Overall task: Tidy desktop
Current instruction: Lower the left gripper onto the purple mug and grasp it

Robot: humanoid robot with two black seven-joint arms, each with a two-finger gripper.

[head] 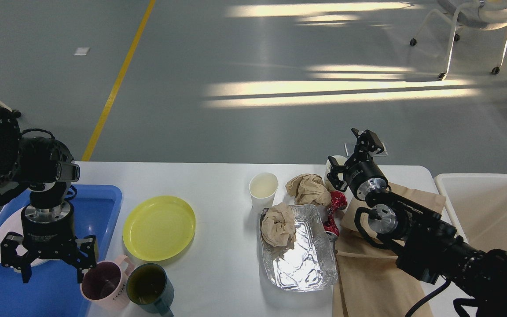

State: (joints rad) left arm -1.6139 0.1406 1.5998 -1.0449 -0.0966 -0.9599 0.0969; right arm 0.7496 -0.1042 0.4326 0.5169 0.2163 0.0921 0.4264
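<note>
While my left gripper hangs spread apart over the blue tray at lower left, beside the pink mug, my right gripper stands apart at centre right, and the white desk spans the lower frame

At the lower left of the frame, your left arm covers most of the round white plate in the blue plastic tray, which the left and bottom edges cut. The dark green mug runs off the bottom edge. At centre right, your right arm hides most of the white paper cup and part of the flat brown paper bag. The right edge cuts the white plastic bin.
</note>
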